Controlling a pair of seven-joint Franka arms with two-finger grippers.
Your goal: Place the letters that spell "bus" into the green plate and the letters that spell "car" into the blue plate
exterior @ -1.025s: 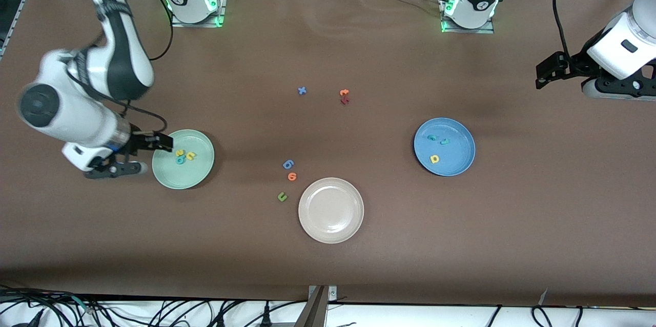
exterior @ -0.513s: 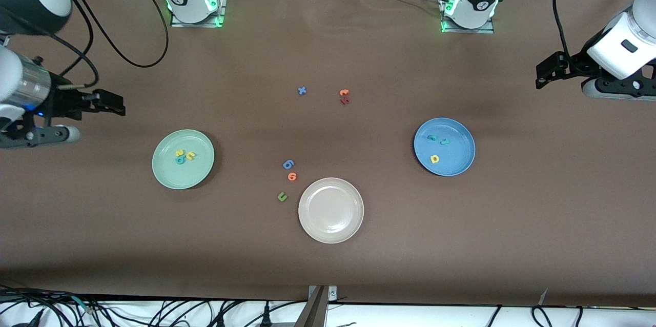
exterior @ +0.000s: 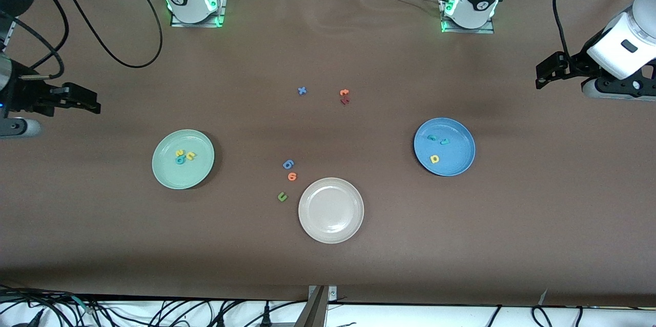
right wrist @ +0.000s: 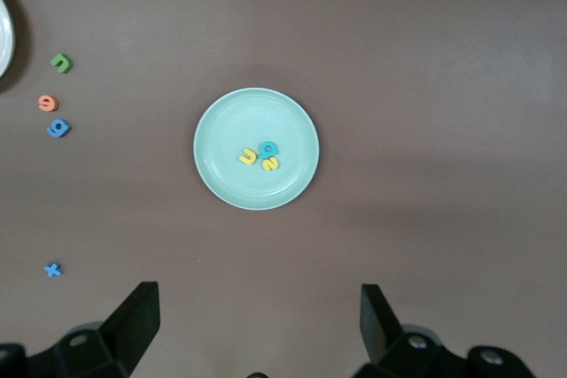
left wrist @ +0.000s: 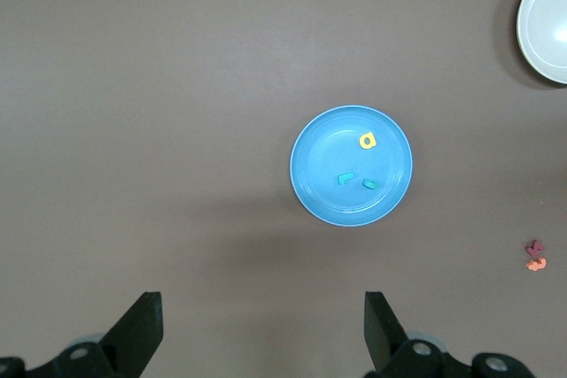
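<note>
The green plate [exterior: 174, 176] holds a yellow "u" [right wrist: 248, 158], a teal "b" [right wrist: 267, 149] and a yellow "s" [right wrist: 270, 163], huddled together. In the blue plate [exterior: 456, 160] lie a teal "c" [exterior: 432, 138], a teal "r" [exterior: 444, 141] and a yellow "a" [exterior: 434, 159]. My right gripper [exterior: 91, 103] hangs open and empty over bare table at the right arm's end, away from the green plate [right wrist: 221, 143]. My left gripper [exterior: 544, 72] waits open and empty over the left arm's end, well off the blue plate [left wrist: 319, 174].
A beige-white plate [exterior: 331, 229] sits nearest the front camera. Beside it lie a green "u" [exterior: 282, 197], an orange rounded letter [exterior: 292, 177] and a blue one [exterior: 288, 164]. Farther off are a blue "x" [exterior: 302, 90], an orange "t" [exterior: 344, 93] and a dark red letter [exterior: 345, 101].
My right arm has drawn back from the green plate's edge toward the right arm's end of the table, its gripper still open. The left arm and all letters have stayed put.
</note>
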